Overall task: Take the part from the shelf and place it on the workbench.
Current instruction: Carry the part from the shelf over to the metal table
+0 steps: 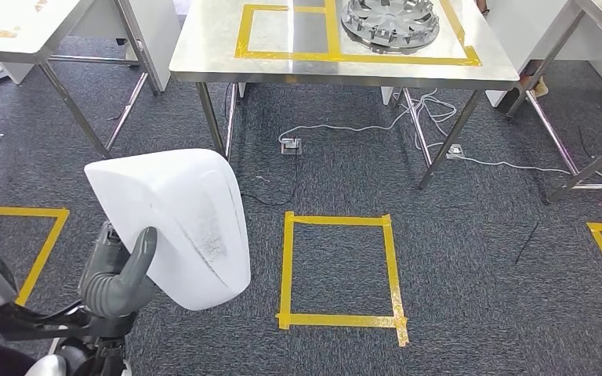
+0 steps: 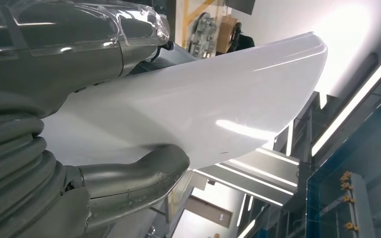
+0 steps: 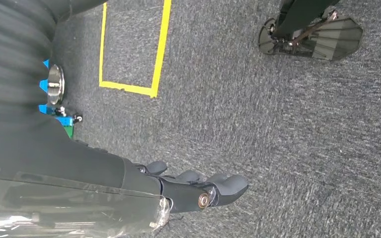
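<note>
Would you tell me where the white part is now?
In the head view, the white part is low on the left, gripped by the left hand, above the carpet, short of the workbench.

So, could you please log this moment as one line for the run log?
left hand: holds white part | right hand: hangs empty above carpet | workbench: ahead, metal disc on it | placement: not yet done

Round grey toothed metal casting [image 1: 390, 21] on steel workbench [image 1: 204, 63]: far side cut by frame edge. Left hand [image 1: 117, 274] fingers hidden behind smooth white moulded shell part [image 1: 176, 223]. Right hand [image 3: 198, 191] fingertips in clear view.
</note>
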`<state>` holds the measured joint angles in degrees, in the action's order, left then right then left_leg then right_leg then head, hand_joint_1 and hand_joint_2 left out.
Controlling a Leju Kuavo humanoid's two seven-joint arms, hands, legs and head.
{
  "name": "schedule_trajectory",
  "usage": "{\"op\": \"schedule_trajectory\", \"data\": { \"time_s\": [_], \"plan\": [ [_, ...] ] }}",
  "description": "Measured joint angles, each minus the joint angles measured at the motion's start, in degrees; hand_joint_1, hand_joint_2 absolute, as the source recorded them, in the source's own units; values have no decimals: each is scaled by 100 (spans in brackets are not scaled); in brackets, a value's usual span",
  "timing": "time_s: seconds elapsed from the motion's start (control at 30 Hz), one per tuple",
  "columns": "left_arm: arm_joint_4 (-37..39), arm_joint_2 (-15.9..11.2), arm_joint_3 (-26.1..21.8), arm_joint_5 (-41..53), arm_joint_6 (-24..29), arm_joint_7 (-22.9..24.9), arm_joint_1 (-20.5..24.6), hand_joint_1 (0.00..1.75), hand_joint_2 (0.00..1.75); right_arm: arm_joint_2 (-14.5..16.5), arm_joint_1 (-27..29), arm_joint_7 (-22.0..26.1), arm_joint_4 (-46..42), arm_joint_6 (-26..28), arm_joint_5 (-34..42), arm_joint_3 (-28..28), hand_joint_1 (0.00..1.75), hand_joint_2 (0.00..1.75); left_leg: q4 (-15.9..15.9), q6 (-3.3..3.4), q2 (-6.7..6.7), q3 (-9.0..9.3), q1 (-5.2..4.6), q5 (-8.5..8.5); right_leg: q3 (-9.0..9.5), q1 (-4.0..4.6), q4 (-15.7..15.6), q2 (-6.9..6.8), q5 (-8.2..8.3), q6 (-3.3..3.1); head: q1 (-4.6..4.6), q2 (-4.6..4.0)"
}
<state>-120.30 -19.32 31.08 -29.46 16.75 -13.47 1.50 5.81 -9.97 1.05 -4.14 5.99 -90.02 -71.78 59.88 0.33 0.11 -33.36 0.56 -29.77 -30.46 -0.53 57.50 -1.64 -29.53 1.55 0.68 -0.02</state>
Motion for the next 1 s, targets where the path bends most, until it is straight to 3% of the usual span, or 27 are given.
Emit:
{"op": "schedule_trajectory", "data": {
  "time_s": [1.0],
  "plan": [
    [4, 0, 0, -33, -18, 89, 1, 175, 175, 1, 0, -9, -2, -17, 0, 0, 0, 175, 0, 0, 2, 0, -1, 0, 0, -1, 0, 0, 0, 0, 0, 0]
  ]
}}
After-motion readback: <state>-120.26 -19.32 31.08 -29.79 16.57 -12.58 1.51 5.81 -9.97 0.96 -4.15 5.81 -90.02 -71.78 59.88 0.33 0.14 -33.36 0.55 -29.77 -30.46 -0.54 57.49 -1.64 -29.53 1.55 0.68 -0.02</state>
